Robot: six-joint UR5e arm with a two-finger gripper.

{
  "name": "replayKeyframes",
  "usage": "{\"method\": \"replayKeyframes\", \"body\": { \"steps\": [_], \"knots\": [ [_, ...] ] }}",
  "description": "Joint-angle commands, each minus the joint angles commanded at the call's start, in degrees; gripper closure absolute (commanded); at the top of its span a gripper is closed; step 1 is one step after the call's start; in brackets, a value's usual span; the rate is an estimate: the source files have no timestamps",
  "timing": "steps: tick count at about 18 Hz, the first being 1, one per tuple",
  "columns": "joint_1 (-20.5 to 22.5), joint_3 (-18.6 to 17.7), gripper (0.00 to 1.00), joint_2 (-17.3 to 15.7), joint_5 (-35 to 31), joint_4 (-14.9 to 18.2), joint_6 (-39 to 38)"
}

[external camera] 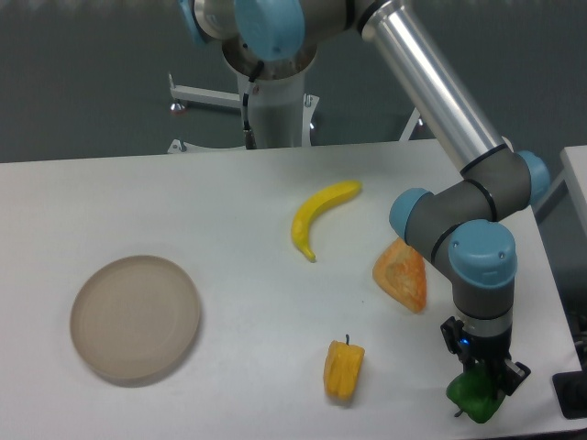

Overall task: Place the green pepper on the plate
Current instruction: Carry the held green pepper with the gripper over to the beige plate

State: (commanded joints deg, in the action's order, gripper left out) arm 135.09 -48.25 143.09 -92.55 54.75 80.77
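Claw (481,380) closed around green pepper (474,399) at table's (275,202) front right; plate (136,317) far left.

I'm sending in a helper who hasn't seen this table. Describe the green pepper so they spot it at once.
Start at the white table and go to its front right corner, far from the plate. The green pepper sits right under the arm's claw. It is the only green item; the yellow pepper lies to its left.
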Motion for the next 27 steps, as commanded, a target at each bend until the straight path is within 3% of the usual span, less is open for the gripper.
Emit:
{"method": "replayKeyframes", "body": {
  "steps": [6,12,15,21,24,27],
  "knots": [
    [-1.32,-3.07,0.71,-2.63,0.26,0.96,-1.05],
    [-2.63,-13.34,0.71,-10.97,1.32,1.84,-5.44],
    [-3.95,-19.58,0.71,-16.94,2.11,4.56,-9.57],
    [-9.39,-31.89,0.71,-27.41,6.94,5.01,-23.18],
    [-13.78,-34.97,0.71,-29.88,7.38,4.84,-31.96],
    [-18.44,-35.77,0.71,-30.15,7.3,4.48,-41.63]
  ]
}}
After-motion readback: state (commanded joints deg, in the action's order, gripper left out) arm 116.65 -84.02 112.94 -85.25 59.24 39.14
